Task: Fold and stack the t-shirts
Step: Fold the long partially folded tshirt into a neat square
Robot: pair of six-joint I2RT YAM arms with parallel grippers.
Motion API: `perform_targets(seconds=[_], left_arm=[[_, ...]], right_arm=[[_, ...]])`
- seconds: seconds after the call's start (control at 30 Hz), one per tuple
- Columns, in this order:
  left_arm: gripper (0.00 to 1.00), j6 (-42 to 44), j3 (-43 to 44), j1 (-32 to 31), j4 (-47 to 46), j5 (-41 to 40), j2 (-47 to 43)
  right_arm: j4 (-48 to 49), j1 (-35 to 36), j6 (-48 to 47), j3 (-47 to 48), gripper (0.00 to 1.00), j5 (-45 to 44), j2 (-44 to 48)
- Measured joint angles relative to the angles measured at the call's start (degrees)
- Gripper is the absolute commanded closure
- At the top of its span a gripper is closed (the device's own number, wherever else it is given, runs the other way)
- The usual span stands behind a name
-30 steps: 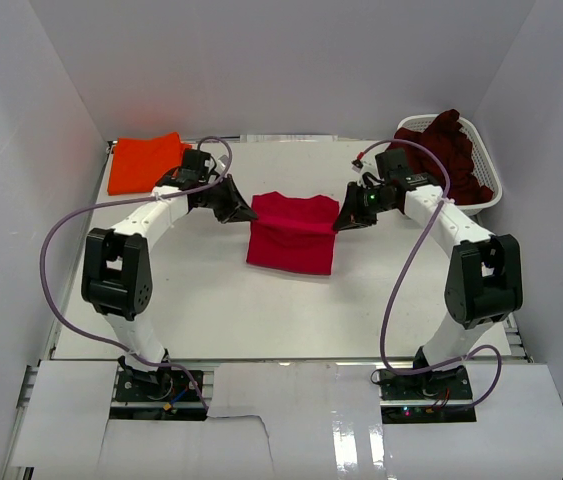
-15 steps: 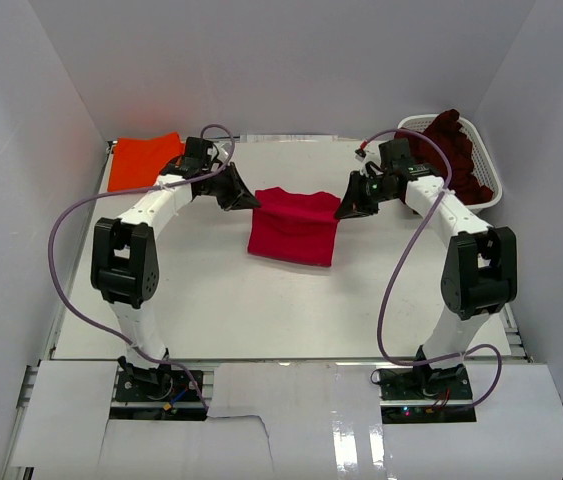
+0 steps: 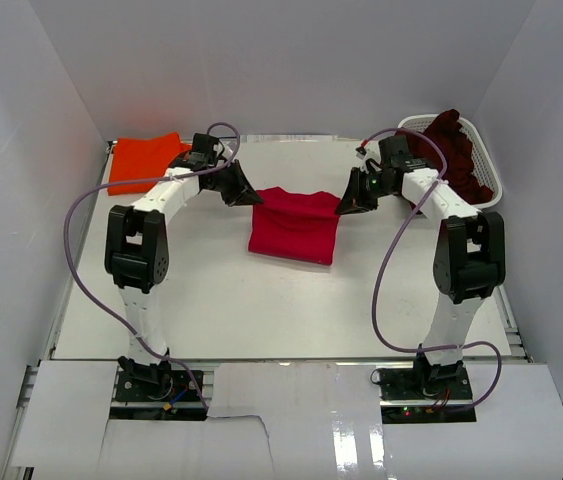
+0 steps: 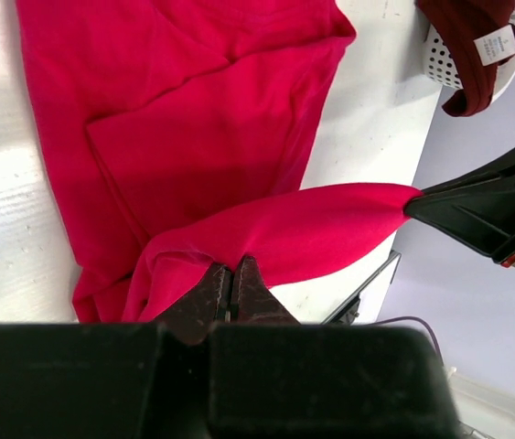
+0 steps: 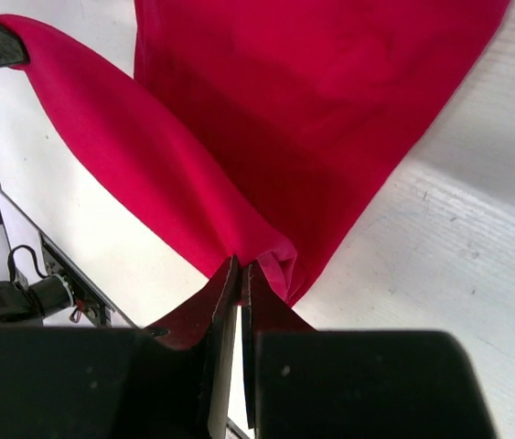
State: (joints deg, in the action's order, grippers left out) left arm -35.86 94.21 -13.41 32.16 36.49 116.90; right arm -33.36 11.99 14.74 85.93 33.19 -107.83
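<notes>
A bright crimson soft cloth t-shirt (image 4: 193, 137) lies on the white tabletop (image 4: 1, 210), one edge stretched taut between the closed left gripper (image 4: 232, 274) and the black right gripper (image 4: 414, 199). A dark maroon cloth t-shirt (image 4: 463, 55) overhangs the white plastic lattice basket (image 4: 440, 64).

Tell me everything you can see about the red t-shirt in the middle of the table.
The red t-shirt is plain, soft, bright crimson cloth, partly folded, in the middle of the table. Its near edge is lifted and stretched between the left gripper and the right gripper, each shut on a corner; the rest lies wrinkled on the table.
</notes>
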Motion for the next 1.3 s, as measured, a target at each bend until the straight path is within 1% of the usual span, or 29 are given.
perform_targets(seconds=[0.2,0.57,0.87,1.1,1.3], left_arm=[[1.0,0.0,4.0,0.2,0.5,0.0,4.2],[1.0,0.1,12.3,0.2,1.5,-0.1,9.2],[1.0,0.3,14.5,0.3,2.3,-0.8,13.9],[1.0,0.5,15.9,0.3,2.6,-1.5,16.0],[1.0,0.5,17.4,0.3,2.6,-2.6,16.9]], right_arm=[[-0.1,-0.7,0.0,3.5,0.92,0.4,-3.2],[0.1,-1.6,0.0,8.0,0.92,0.8,-7.9],[0.6,-2.2,0.0,10.8,0.92,1.8,-12.7],[1.5,-2.6,0.3,12.4,0.92,2.3,-15.9],[2.1,-3.0,0.8,16.3,0.92,3.1,-18.7]])
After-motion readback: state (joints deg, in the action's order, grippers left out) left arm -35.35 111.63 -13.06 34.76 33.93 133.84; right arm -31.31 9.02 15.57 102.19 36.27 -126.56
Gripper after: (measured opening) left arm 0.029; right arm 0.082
